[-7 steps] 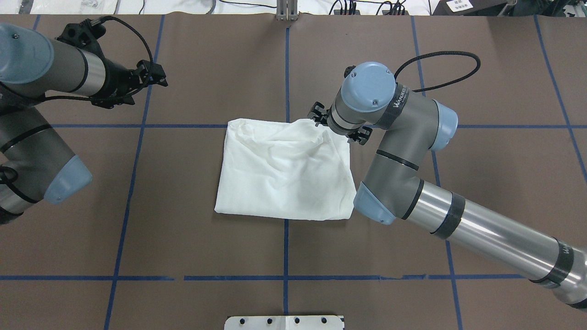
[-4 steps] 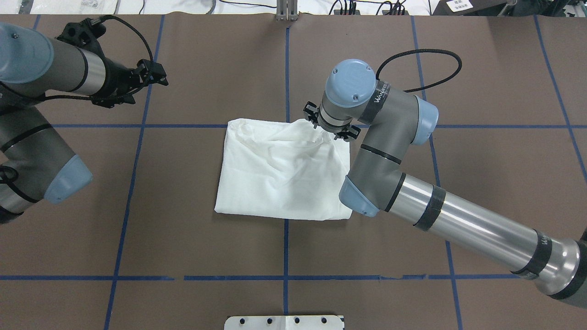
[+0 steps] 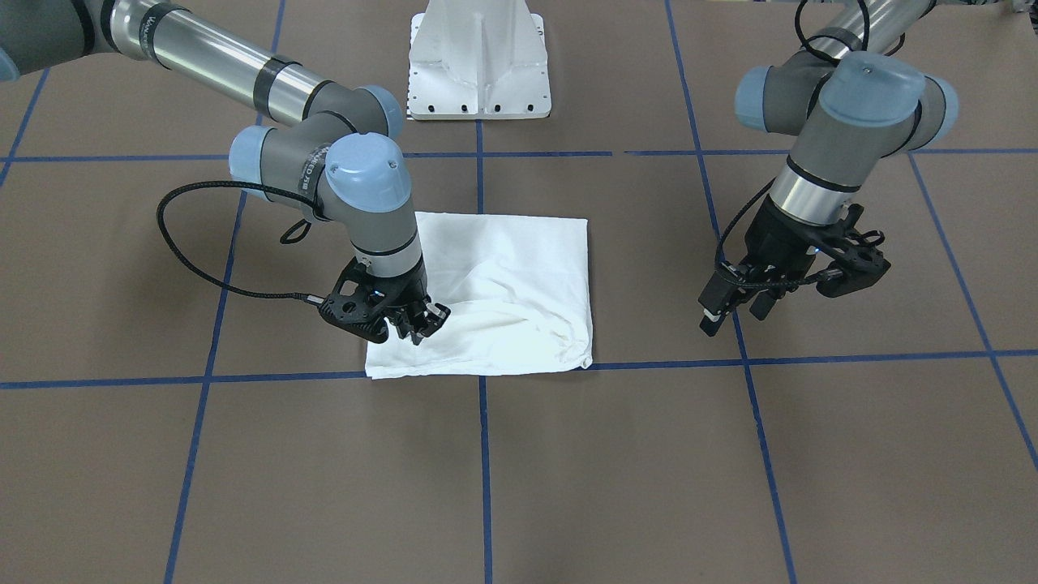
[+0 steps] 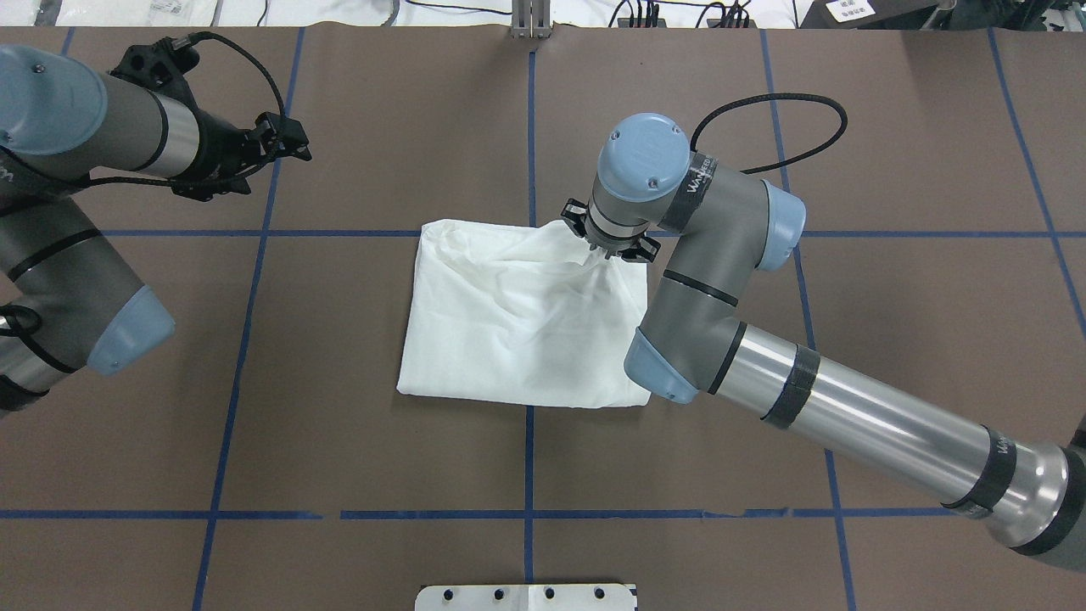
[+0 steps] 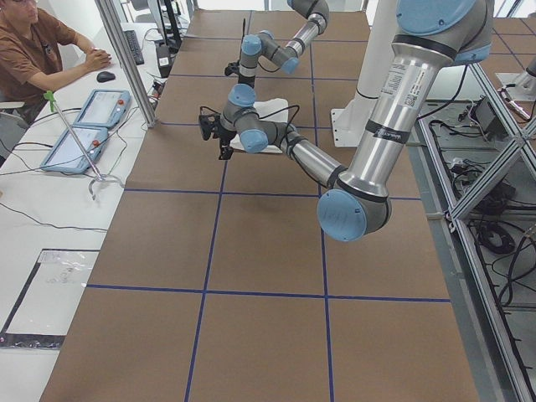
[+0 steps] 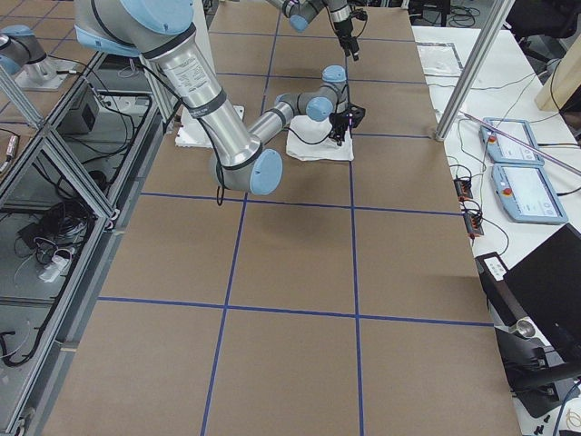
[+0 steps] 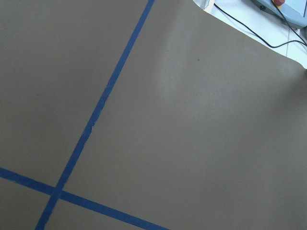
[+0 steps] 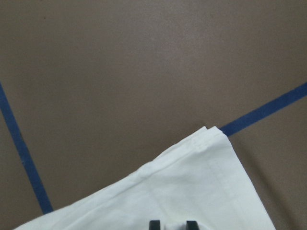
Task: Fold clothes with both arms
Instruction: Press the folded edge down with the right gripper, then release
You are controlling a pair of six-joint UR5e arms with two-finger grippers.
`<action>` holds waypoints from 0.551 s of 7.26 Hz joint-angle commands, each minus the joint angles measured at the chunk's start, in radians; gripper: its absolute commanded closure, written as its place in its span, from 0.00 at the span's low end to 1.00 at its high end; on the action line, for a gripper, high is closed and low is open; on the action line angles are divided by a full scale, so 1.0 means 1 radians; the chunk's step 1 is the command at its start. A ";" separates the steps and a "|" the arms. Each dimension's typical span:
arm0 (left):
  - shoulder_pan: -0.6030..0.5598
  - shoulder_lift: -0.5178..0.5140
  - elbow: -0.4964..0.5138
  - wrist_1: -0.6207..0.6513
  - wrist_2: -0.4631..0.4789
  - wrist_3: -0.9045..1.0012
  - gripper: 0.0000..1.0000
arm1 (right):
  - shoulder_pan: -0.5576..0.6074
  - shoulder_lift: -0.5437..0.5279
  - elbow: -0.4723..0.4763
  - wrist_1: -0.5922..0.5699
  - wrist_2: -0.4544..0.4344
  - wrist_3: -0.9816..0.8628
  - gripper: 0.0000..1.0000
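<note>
As it hangs over the brown desk (image 4: 382, 441), left gripper (image 4: 299, 144): jaws apart, holding nothing.
Shirt (image 4: 517, 331): white, folded to a rectangle, lying at mid-desk, well apart from the left gripper.
Right gripper (image 4: 604, 248): closing on the shirt's far right corner, cloth still lying on the desk under it.

The white shirt (image 4: 526, 322) lies folded in a bumpy square, flat on the table, right in front of the white pedestal (image 3: 478, 61). The right arm (image 4: 848, 407), grey with blue caps, bends down over it. The right gripper (image 3: 415, 320) is closing on a shirt corner on the side far from the pedestal. The left arm (image 4: 76, 144) is off to one side, and the left gripper (image 3: 734, 312) is spread wide with nothing in it.
</note>
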 commanded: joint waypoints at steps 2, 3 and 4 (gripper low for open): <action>0.000 -0.003 0.001 0.000 -0.002 -0.003 0.00 | 0.005 0.001 0.010 -0.040 0.015 0.009 1.00; 0.000 -0.003 0.001 0.000 -0.002 -0.003 0.00 | 0.020 0.006 0.014 -0.081 0.021 0.011 1.00; 0.000 -0.005 -0.001 -0.002 -0.002 -0.003 0.00 | 0.037 0.007 0.024 -0.153 0.059 0.011 1.00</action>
